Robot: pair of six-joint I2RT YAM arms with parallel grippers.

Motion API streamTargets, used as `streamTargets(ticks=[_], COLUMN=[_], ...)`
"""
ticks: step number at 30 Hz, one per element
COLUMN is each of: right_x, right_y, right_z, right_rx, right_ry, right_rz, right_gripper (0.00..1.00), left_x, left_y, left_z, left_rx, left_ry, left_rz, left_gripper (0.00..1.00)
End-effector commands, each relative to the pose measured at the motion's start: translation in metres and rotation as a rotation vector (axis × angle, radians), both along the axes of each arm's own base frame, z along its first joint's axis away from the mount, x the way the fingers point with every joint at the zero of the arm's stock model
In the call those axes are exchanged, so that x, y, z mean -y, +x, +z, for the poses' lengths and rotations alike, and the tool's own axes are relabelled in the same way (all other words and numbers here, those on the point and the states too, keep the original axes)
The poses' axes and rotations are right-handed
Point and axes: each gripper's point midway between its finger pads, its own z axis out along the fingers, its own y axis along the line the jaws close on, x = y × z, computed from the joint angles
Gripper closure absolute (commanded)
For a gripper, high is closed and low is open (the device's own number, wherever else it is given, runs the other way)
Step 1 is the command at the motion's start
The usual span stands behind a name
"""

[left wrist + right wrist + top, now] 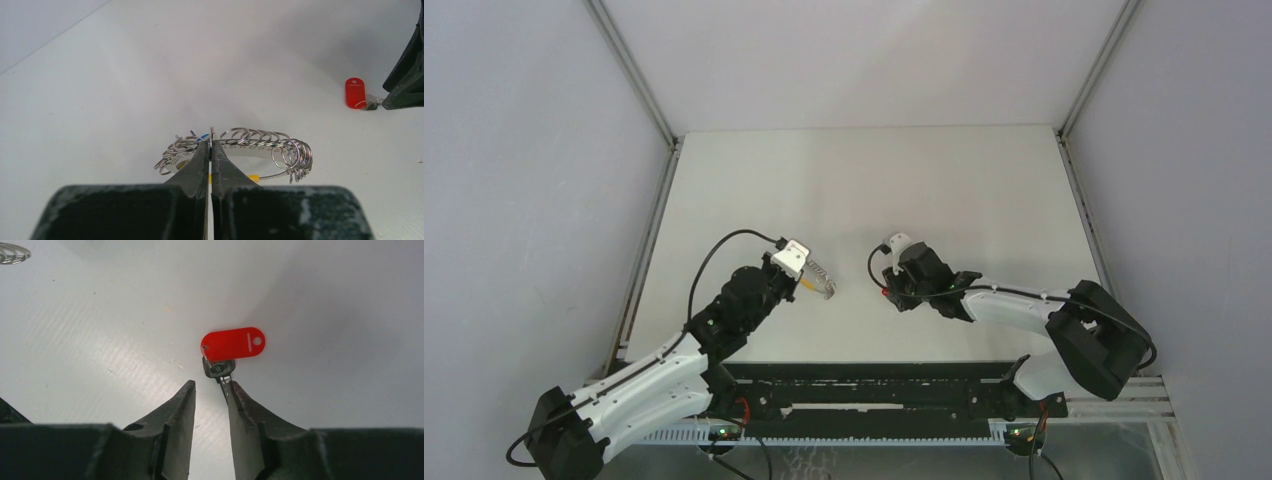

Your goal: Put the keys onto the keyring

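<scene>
My left gripper (pixel 210 145) is shut on the keyring (pixel 260 137), a thin wire loop strung with several small split rings, and holds it well above the white table. A yellow key head (pixel 254 177) and a bit of a blue one (pixel 202 136) show on the ring. The red key (pixel 233 344) lies on the table with its metal blade pointing at my right gripper (pixel 211 385). That gripper is open, and the blade touches the inner side of its right finger (pixel 240 400). In the top view the left gripper (pixel 829 290) and right gripper (pixel 887 293) face each other closely. No green key shows.
The white table (pixel 874 180) has grey walls on three sides and metal corner posts. The black rail (pixel 874 385) with the arm bases runs along the near edge. The right gripper's dark fingers (pixel 405 80) show at the right edge of the left wrist view, beside the red key (pixel 354 92).
</scene>
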Motion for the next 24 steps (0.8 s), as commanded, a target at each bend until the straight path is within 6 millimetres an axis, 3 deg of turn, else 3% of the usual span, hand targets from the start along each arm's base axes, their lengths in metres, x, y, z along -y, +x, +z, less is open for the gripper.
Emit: streamTargets(ticks=[1,24], right_x=[-0.014,-0.020], right_y=[0.012,0.013], right_z=[0.015,-0.006], right_rx=[0.077,0.083], right_ry=[0.076,0.004], right_rz=[0.083,0.156], right_gripper=[0.71,0.80], left_x=[0.007,0.010], left_y=[0.002,0.002], left_z=[0.017,0.016], left_rx=[0.046,0.042], left_ry=[-0.073,-0.070], left_rz=[-0.013,-0.030], left_gripper=[1.00,1.00])
